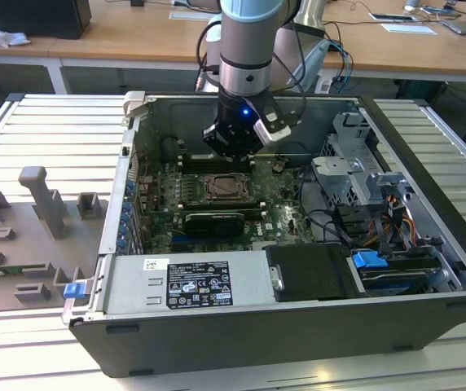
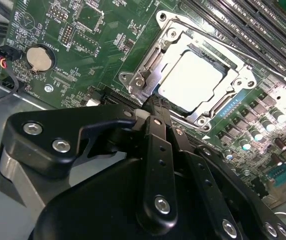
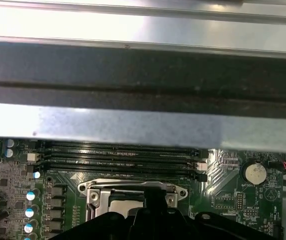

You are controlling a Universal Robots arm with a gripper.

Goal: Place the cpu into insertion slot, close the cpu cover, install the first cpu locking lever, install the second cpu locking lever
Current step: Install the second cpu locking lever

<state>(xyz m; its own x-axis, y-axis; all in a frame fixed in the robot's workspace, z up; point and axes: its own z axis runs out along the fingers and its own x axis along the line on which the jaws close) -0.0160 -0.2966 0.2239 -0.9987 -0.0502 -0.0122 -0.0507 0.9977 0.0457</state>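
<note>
The cpu [image 2: 190, 80], a pale silvery square, lies in the insertion slot [image 1: 226, 189] on the green board. The cpu cover [image 2: 243, 84], a silver frame, lies flat over the chip's edges. In the first wrist view the cover [image 3: 133, 187] and chip [image 3: 125, 202] are partly hidden behind the gripper. My gripper [image 2: 152, 102] hangs low over the socket, its black fingers [image 2: 155, 150] pressed together with nothing between them. Its tip is at the socket's edge; I cannot tell if it touches. In the exterior view the gripper [image 1: 235, 151] is just behind the socket.
Long memory slots [image 3: 118, 155] run beside the socket, and a coin battery [image 2: 39, 56] sits nearby. A black card [image 1: 213, 221], a power supply [image 1: 184, 281] and a drive cage [image 1: 363, 179] with cables fill the case. A grey fixture plate [image 1: 29, 236] lies at the exterior view's left.
</note>
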